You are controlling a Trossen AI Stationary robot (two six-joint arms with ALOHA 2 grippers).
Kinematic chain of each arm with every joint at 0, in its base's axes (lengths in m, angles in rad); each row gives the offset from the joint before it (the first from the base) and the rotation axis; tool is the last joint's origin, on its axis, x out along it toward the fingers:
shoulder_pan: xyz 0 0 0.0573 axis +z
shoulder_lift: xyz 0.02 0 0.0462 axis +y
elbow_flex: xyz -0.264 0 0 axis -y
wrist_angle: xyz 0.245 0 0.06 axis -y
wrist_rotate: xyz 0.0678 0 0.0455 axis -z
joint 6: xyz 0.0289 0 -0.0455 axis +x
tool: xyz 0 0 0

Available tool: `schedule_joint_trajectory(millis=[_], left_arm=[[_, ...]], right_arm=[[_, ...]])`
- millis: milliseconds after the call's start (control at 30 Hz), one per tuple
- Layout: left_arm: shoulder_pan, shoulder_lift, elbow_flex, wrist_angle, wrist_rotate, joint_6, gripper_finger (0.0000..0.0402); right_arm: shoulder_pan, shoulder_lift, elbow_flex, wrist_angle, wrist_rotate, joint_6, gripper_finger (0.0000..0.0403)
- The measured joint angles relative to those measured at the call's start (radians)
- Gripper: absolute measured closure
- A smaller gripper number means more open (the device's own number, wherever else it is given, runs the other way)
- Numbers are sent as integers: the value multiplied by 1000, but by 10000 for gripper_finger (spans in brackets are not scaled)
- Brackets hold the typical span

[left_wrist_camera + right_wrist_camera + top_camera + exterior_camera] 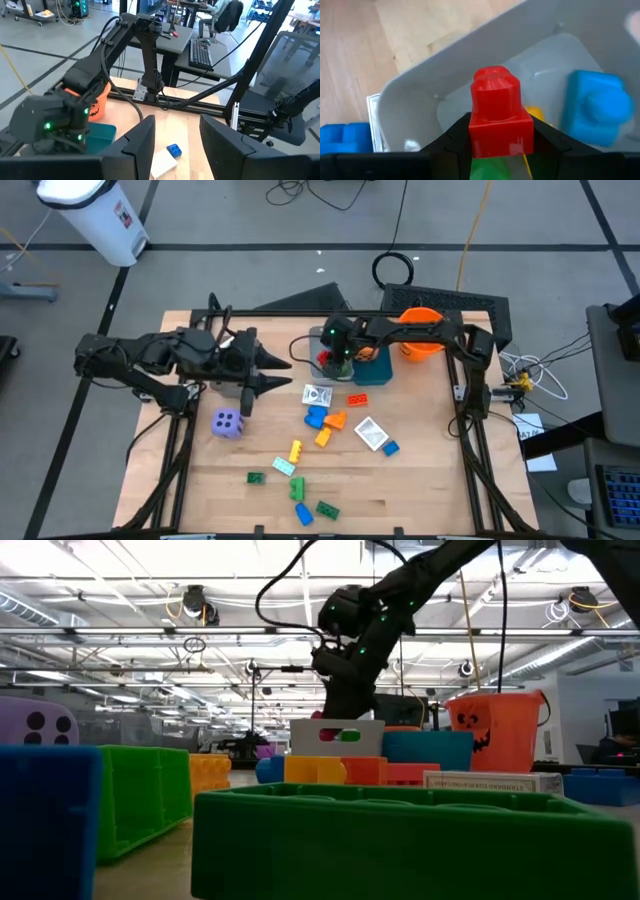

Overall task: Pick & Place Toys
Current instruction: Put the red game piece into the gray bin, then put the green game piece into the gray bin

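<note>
Red studded plastic brick (500, 117), pinched between the right gripper (501, 131) fingers above the grey rectangular plastic bin (420, 95), is judged held for release inside, while the left gripper (176, 145), parted and empty, is parked beside the purple black-dotted die (228, 423).

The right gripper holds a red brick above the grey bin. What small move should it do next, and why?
Probably open the fingers. The right gripper is shut on the red brick directly over the grey bin, which already holds a blue brick, so the brick should drop inside.
</note>
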Motion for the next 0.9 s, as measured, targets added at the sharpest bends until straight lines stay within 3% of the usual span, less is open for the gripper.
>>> schedule_joint_trajectory(millis=[433, 900], left_arm=[[1, 4, 0, 3, -10, -1, 232], [1, 8, 0, 3, -10, -23, 231]], right_arm=[[74, 13, -2, 10, 3, -63, 269], [58, -34, -3, 6, 2, -62, 173]])
